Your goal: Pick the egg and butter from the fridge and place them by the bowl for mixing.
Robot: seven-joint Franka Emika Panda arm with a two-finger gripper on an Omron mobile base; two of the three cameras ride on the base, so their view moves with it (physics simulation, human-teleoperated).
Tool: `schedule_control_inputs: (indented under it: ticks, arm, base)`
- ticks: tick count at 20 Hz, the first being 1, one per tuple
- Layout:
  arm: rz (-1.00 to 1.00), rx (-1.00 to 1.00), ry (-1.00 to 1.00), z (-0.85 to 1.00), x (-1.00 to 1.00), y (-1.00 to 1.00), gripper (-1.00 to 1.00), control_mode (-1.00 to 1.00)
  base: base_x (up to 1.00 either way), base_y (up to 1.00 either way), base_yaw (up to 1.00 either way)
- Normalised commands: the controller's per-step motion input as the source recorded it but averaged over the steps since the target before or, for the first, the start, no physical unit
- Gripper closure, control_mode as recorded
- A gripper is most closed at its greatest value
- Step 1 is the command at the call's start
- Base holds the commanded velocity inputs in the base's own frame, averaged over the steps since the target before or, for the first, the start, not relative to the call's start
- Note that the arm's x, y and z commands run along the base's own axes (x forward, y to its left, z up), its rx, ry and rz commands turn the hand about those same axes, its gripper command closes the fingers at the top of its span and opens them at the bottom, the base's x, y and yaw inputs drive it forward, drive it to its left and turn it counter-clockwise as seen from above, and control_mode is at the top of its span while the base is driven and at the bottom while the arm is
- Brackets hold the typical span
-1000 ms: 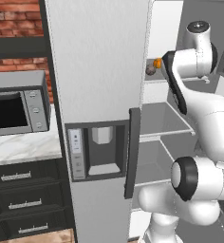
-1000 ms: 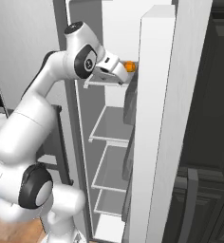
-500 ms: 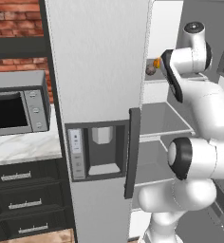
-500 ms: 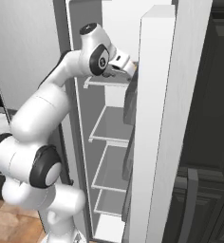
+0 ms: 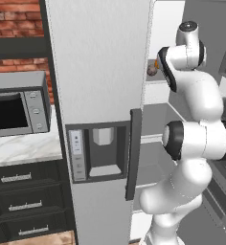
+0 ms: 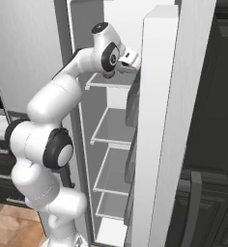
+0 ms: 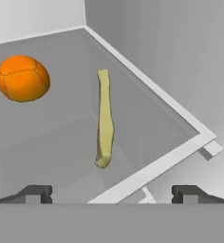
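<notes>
The light-grey fridge (image 5: 100,72) has its dispenser door closed and its right door (image 6: 169,120) swung open. My arm reaches into the top shelf (image 6: 111,87). My gripper (image 7: 112,193) is open, fingertips (image 7: 38,192) spread wide, hovering just before the shelf's front edge. A thin pale-yellow butter slab (image 7: 105,118) stands on edge in the middle of the shelf, straight ahead of the gap. Left of it lies an orange round fruit (image 7: 23,78). A small brownish egg-like thing (image 5: 152,71) sits at the shelf's edge beside my wrist. The bowl is out of view.
Lower white shelves (image 6: 113,128) lie under the arm. The open door's edge stands close to the hand on its right. A microwave (image 5: 16,105) sits on a marble counter (image 5: 24,146) over dark drawers (image 5: 24,191). A dark panelled cabinet (image 6: 207,144) stands right of the fridge.
The arm has stretched up and deeper into the fridge. In the right base view the hand has slid behind the open door's edge and the orange fruit has gone from sight.
</notes>
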Motion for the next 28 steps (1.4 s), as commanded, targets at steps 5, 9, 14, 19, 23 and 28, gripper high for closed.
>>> schedule_control_inputs:
  ticks: [5,9,14,19,23,28]
  arm:
    - [0.0,0.0,0.05,-0.15,0.43,-0.24,-1.0,-1.0]
    - [0.0,0.0,0.0,-0.15,0.45,-0.15,-1.0,-1.0]
    - [0.0,0.0,0.0,-0.22,0.28,-0.04,-1.0,-1.0]
    - [-0.02,0.0,0.0,-0.26,0.0,-0.06,-1.0,-1.0]
    - [-0.01,0.0,0.0,-0.28,0.0,-0.05,-1.0,-1.0]
    - [0.0,0.01,0.0,-0.27,0.0,-0.1,-1.0,-1.0]
  base:
    - [0.0,0.0,0.0]
    - [0.0,0.0,0.0]
    - [0.0,0.0,0.0]
    - [0.0,0.0,0.0]
    - [0.0,0.0,0.0]
    - [0.0,0.0,0.0]
